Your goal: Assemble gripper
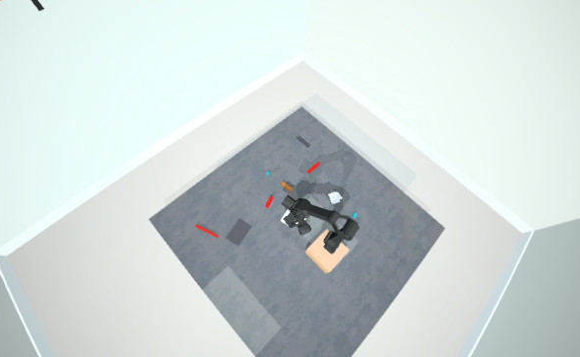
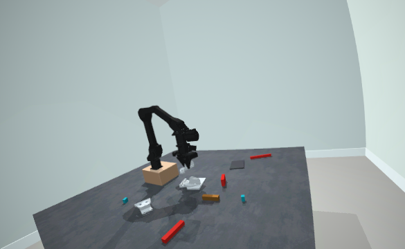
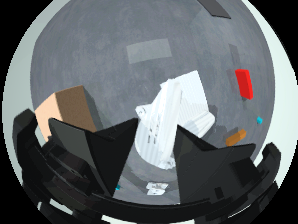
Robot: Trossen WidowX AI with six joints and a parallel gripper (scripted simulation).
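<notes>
My gripper is shut on a white jaw, which hangs point-outward between the fingertips, above the table. The white gripper base lies flat on the table below and beyond the held jaw, partly hidden by it in the wrist view. Another white ribbed part, seemingly the other jaw, lies on the base; whether it sits on a pin cannot be told. The white housing plate stands apart on the table. The arm covers most of the base in the top view.
A tan block carries the arm. Near the base are an orange block and a red block. Farther off lie a dark square, red bars and small cyan cubes.
</notes>
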